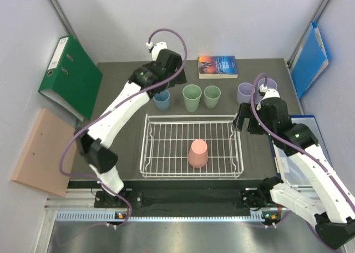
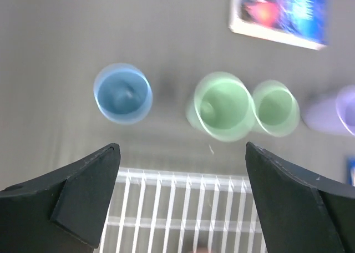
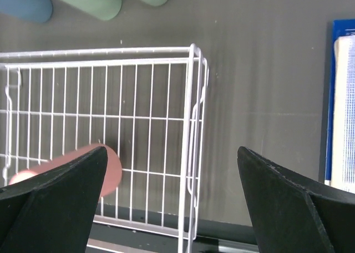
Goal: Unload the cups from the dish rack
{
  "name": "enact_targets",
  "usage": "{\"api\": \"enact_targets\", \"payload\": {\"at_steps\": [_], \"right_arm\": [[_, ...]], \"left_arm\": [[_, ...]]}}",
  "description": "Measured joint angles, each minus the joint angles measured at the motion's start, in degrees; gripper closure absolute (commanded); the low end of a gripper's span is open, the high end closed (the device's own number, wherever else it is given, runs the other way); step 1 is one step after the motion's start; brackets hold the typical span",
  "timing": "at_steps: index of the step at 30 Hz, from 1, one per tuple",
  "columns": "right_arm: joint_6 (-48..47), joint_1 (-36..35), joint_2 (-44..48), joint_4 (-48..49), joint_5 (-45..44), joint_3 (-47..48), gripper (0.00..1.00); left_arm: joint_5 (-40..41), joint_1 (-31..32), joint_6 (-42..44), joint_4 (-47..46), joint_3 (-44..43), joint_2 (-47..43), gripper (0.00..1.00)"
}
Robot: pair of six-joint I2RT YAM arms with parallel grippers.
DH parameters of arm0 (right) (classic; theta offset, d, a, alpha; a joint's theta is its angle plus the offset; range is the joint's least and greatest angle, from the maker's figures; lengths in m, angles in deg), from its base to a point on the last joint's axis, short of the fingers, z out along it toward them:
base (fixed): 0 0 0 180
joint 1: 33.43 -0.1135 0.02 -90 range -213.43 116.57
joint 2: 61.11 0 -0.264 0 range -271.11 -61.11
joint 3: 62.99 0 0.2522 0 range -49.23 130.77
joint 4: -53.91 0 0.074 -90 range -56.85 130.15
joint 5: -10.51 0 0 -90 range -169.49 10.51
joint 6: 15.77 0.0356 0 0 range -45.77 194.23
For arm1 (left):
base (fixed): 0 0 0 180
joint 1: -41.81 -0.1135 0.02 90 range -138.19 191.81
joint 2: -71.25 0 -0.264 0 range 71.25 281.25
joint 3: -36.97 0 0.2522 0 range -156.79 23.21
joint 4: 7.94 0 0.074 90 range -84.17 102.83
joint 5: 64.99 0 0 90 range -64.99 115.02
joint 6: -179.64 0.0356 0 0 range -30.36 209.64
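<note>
**Five cups out, one left in the rack**

Top view: The white wire dish rack (image 1: 166, 147) sits mid-bench, near side. Only the pink cup (image 1: 198, 153) is in it, right of centre, apparently mouth-down. Five cups stand on the dark bench (image 1: 255, 158) in a row just beyond the rack's far edge. From left they are the blue cup (image 1: 162, 100), two green cups (image 1: 192, 97) (image 1: 212, 96) and two lavender cups (image 1: 245, 92) (image 1: 268, 86), the last partly hidden by the right arm. A book (image 1: 218, 66) lies farther back. The left tool (image 1: 159, 88) hangs over the blue cup. The right tool (image 1: 241, 121) is at the rack's far right corner.

Left wrist view (blurred): Left tool fingers are wide apart w/ nothing btwn them. Blue & green cups below are upright, mouths up. A lavender cup shows at the right edge, and the rack's far rim is nearest the camera.

Right wrist view: Right tool fingers are also wide apart & empty, above the rack's right wall. The pink cup shows inside the rack, partly behind the left finger.

Judgement: approx five-sixths done. What's left is to lift out the pink cup & set it w/ the others. The right tool looks better placed for that.
</note>
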Motion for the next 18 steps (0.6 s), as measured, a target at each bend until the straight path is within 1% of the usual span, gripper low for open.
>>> {"api": "enact_targets", "payload": {"at_steps": [3,4,5,7,11,13,15,18], "right_arm": [[-1.53,-1.29,1.62,0.11,1.62,-2.43,0.00],[-1.64,-2.14,2.08,0.13,1.95,-2.89,0.01],[-1.70,-3.54,2.54,0.13,2.10,-3.23,0.00],[-1.38,-8.15,2.95,0.22,1.62,-3.34,0.00],[0.48,-24.02,0.79,0.66,-2.67,-2.91,0.00],[1.64,-30.51,-2.23,0.63,-5.44,-1.68,0.01],[2.64,-34.77,-6.03,1.20,-7.87,-0.50,0.00],[3.54,-38.07,-10.16,2.47,-10.12,-0.20,0.00]], "left_arm": [[3.91,7.13,-2.45,-1.42,8.31,-9.33,0.01],[5.73,10.69,-3.56,-1.92,11.96,-12.94,0.01],[6.91,12.90,-4.66,-1.60,14.19,-15.34,0.01],[10.95,18.97,-7.76,-0.46,18.45,-20.02,0.01],[18.95,29.07,-17.22,4.59,23.41,-25.24,0.01],[22.18,31.82,-22.91,8.83,25.07,-26.64,0.01],[23.89,34.69,-27.96,12.55,25.77,-27.36,0.01],[25.88,36.79,-35.15,18.18,25.81,-28.04,0.01]]}}
